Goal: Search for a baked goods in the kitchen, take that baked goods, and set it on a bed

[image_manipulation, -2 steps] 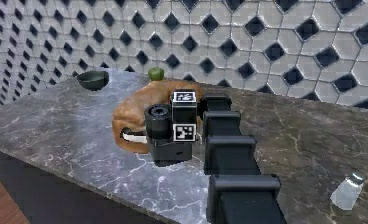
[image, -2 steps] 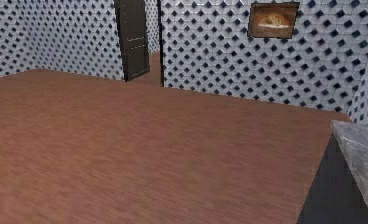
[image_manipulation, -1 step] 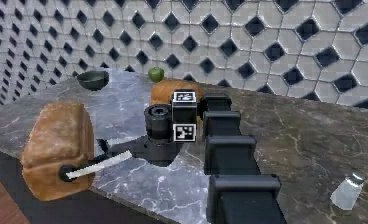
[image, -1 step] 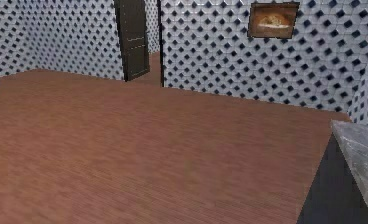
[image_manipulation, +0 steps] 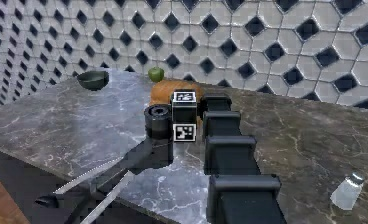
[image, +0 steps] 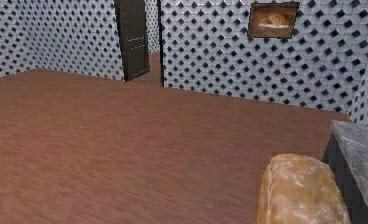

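A crusty brown loaf (image: pixel 302 190) lay on the surface (image: pixel 357 140); the hand (image_manipulation: pixel 64 207) stretched over its edge, whether it held anything I couldn't tell. Best to square up to the loaf before reaching.

Hand (image_manipulation: pixel 66 204), bowl (image_manipulation: pixel 92 79) and apple (image_manipulation: pixel 156 74) at marble counter (image_manipulation: pixel 62 125).

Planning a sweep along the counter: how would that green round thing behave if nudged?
The green round thing looks ball-shaped, so it would probably roll across the glossy counter. Smaller than the bowl, it is likely light.
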